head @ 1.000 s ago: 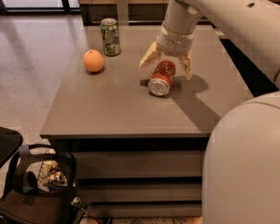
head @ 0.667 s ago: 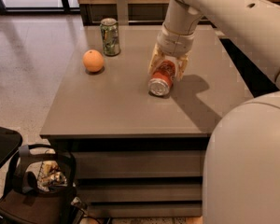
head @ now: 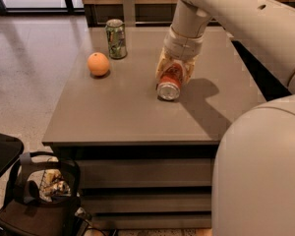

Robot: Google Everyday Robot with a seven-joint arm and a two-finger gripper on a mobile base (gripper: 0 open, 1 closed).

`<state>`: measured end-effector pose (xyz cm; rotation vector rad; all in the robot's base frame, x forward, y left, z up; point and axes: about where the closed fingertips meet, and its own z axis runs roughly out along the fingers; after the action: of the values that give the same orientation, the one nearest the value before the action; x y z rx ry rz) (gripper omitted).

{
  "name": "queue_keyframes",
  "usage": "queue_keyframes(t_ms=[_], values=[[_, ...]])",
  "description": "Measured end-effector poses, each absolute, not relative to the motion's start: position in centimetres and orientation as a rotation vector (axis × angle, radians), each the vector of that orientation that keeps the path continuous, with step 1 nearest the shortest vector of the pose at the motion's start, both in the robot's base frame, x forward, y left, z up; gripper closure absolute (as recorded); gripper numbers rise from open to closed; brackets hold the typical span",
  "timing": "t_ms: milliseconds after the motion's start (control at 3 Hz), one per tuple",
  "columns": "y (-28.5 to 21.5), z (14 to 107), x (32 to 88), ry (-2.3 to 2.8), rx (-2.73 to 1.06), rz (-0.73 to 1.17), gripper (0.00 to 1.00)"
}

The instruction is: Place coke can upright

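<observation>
1 gripper (head: 173,76) clamped on 1 coke can (head: 169,85), which lies on its side mid-worktop (head: 113,118) with its silver end toward the near edge; 1 green-and-white can (head: 116,38) upright by the far edge, 1 orange (head: 98,64) near the left edge.

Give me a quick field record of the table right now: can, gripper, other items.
coke can: on its side on the grey table, silver end toward camera
gripper: down at the table, closed around the coke can
orange: left of it, apart
green-and-white can: upright, near far edge behind the orange
task state: coke can not yet upright
</observation>
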<state>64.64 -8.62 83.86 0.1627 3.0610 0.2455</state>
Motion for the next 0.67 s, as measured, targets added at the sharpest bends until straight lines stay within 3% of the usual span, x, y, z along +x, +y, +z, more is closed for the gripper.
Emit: queue_keyframes(t_ms=[667], values=[[-9.9, 84.8, 64.3, 2.985, 0.124, 0.303, 1.00]])
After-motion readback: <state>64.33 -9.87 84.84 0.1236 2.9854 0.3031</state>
